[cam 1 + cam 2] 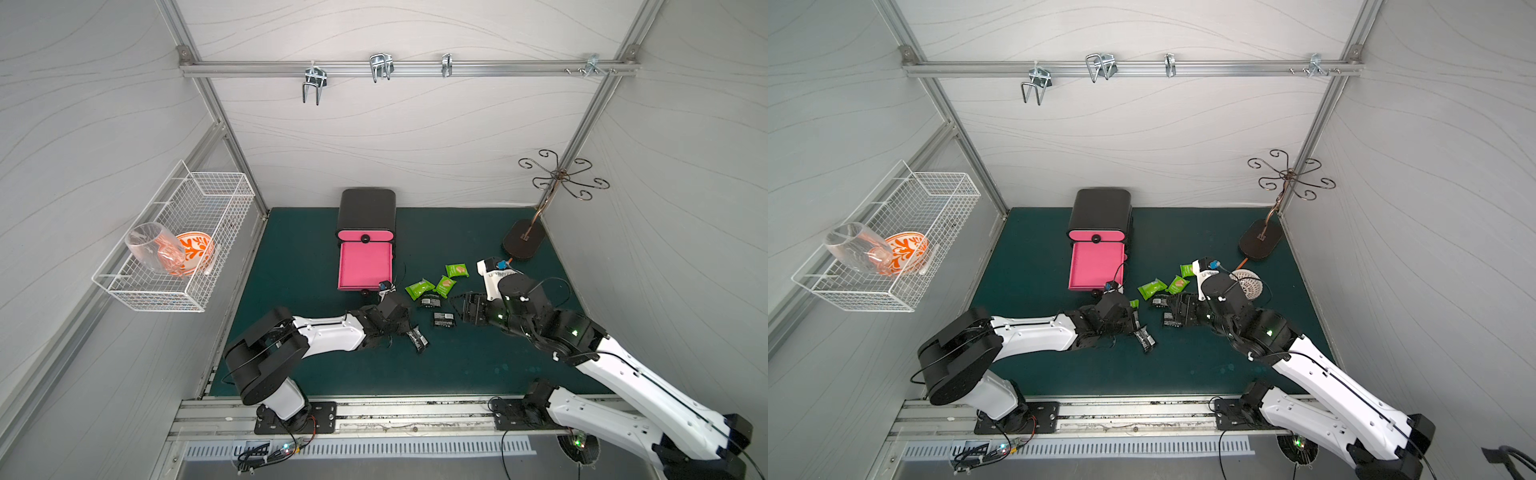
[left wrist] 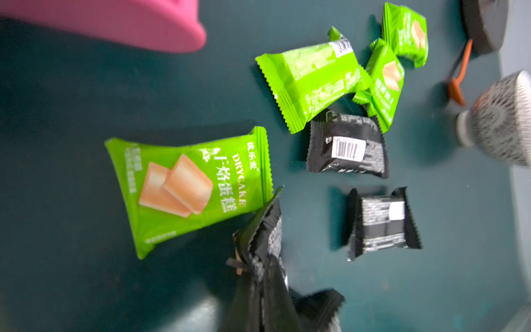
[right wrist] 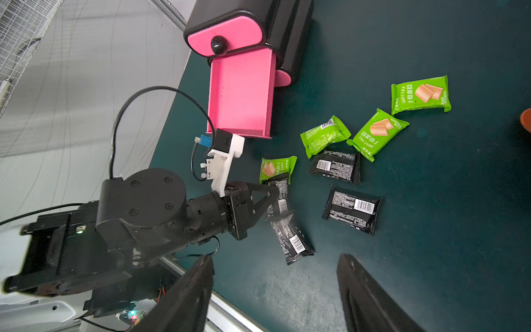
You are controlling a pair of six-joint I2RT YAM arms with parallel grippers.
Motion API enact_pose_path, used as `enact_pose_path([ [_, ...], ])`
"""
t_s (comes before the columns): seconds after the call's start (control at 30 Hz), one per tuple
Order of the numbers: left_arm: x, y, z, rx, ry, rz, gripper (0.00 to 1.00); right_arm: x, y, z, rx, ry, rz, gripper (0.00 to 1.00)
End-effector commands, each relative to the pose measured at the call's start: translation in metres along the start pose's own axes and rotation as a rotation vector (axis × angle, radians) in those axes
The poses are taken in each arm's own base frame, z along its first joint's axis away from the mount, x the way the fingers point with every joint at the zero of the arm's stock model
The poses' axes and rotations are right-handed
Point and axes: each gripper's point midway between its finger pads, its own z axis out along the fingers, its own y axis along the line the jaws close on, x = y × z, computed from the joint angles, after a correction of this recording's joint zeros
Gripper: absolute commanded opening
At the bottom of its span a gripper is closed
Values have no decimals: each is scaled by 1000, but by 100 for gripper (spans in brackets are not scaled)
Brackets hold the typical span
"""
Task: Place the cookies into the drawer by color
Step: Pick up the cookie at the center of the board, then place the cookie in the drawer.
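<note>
The left jaws are pinched shut on a black packet; the right jaws hang open and empty. Loose cookies lie on the worktop, the open drawer at about ten o'clock from them. Pickup step, I'd say; next comes a lift and carry over that drawer

Glossy plastic film is shining on the green cookie packets and black cookie packets; the pink drawer is looking smooth plastic, the green mat matt.

Left end effector pinched shut, right end effector with jaws wide apart, only the left low.
</note>
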Motion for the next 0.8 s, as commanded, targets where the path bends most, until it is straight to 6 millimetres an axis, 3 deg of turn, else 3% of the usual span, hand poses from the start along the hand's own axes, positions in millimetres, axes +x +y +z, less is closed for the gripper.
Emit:
enact_pose_path([
  [0.0, -16, -21, -17, 88, -33, -14, 0, -5, 3, -2, -4, -7, 5, 72],
  [0.2, -60, -49, -67, 205, -137, 33, 0, -5, 5, -1, -12, -5, 9, 72],
  [0.37, -114, -43, -97, 174, -280, 125, 0, -5, 7, 0, -21, -4, 12, 72],
  [0.53, -149, -23, -85, 105, -280, 239, 0, -5, 8, 0, -29, 1, 13, 73],
  [0.77, -169, -3, -65, 17, -296, 291, 0, -4, 3, -5, -9, -9, 8, 73],
])
